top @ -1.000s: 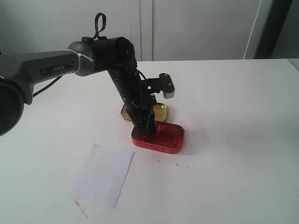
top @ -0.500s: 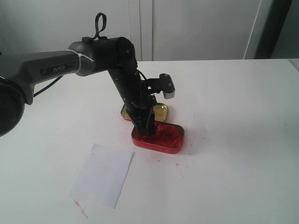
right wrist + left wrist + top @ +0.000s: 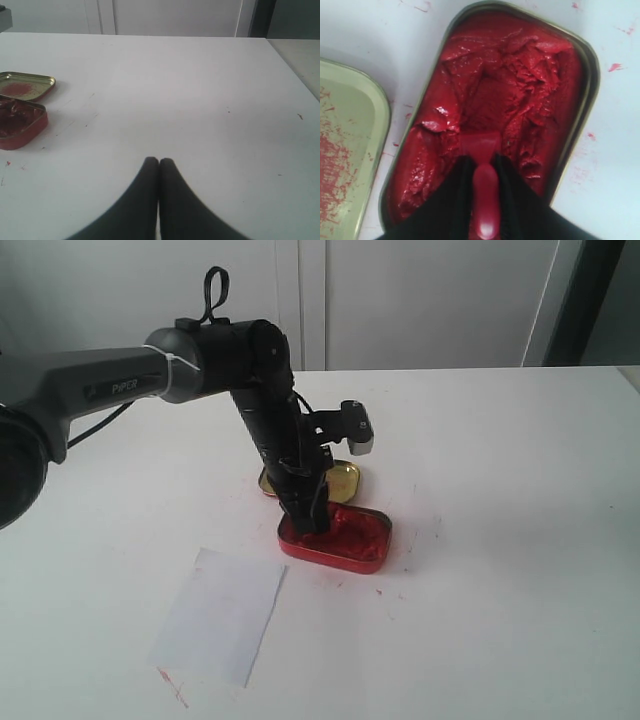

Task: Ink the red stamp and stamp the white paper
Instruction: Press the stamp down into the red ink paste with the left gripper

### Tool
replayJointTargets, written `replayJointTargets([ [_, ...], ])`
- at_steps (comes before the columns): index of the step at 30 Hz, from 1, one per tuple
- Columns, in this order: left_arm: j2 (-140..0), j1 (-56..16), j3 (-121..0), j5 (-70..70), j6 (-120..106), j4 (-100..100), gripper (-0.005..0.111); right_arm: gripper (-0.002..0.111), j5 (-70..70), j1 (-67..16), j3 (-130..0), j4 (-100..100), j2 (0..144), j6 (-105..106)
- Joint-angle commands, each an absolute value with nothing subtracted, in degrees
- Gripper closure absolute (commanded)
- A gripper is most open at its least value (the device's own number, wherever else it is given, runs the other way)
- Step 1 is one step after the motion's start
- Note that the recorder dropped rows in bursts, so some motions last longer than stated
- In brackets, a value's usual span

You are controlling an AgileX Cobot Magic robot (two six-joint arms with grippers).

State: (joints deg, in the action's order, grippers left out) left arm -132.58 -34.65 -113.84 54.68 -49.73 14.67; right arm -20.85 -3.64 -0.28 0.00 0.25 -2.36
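Your left gripper pinches the red stamp by its handle, base down in the red tin; your right gripper is pressed together, empty.

White surface. Red tin mid-surface. Gold lid just behind tin. White paper front-left of tin, apart. Red specks beside tin.

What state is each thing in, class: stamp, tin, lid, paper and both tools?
red stamp: gripped, base down in the paste.
red tin: open, full of lumpy paste.
gold lid: off, beside the tin, red-smeared.
white paper: flat, no imprint visible.
left tool: shut on the red stamp.
right tool: shut, empty.
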Motion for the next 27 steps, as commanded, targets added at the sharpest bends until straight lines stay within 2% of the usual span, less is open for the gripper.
replayJointTargets([
  [1,-130.9,-35.1,-112.7,59.0,-49.5,13.1,0.107,0.108,-20.0,-3.3,0.0,-0.5,0.0,-2.4],
  [27,-126.7,-37.3,-113.4,56.3,-48.0,12.3,0.107,0.108,-20.0,-3.3,0.0,-0.5,0.0,-2.4],
])
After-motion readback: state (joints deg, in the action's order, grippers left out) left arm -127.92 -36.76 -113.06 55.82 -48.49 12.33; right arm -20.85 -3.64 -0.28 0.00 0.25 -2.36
